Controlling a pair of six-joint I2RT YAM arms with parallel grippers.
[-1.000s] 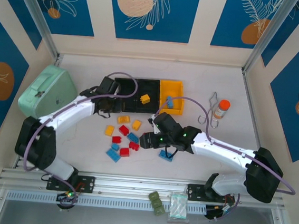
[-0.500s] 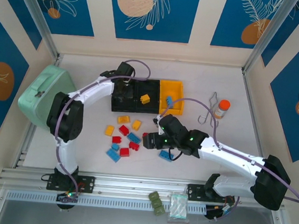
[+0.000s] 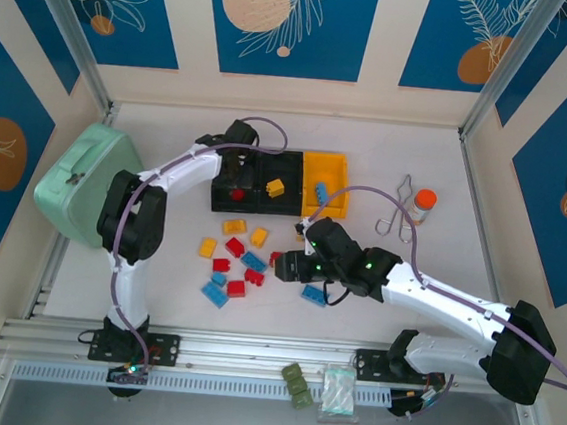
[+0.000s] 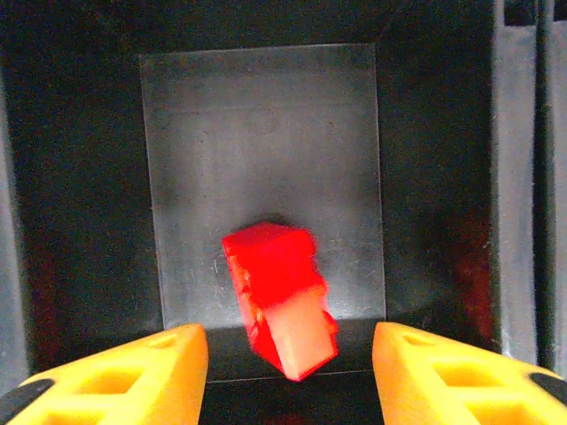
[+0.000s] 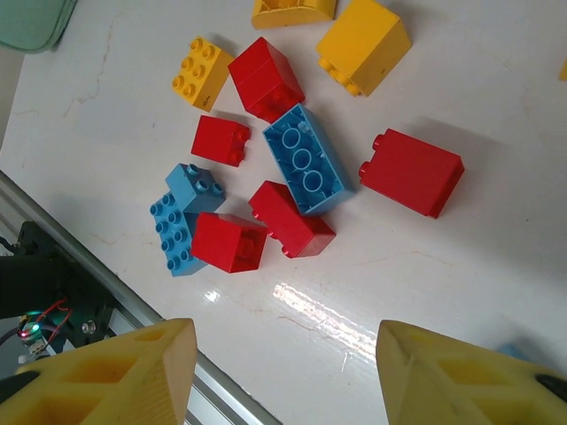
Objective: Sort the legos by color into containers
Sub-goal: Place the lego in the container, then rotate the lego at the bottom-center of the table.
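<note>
The containers stand in a row at the back: a left black bin (image 3: 226,203), a middle black bin (image 3: 286,205) with a yellow brick (image 3: 275,186) in it, and a yellow bin (image 3: 330,164) holding a blue brick (image 3: 320,192). My left gripper (image 3: 235,176) (image 4: 291,376) hangs open over the left black bin. A red brick (image 4: 279,297) sits tilted and blurred below it, clear of both fingers. Several red, yellow and blue legos (image 3: 233,263) (image 5: 301,168) lie loose on the table. My right gripper (image 3: 289,263) (image 5: 283,376) hovers open at their right edge, holding nothing.
A mint-green case (image 3: 80,183) fills the left side. An orange-capped bottle (image 3: 422,206) and a wire clip (image 3: 396,211) stand at the right. One blue brick (image 3: 314,296) lies under the right arm. An olive block (image 3: 297,385) and a small packet (image 3: 338,394) rest on the front rail.
My left gripper moved over the left black bin, then opened and let go of the red brick. The right gripper shifted slightly to the right.
</note>
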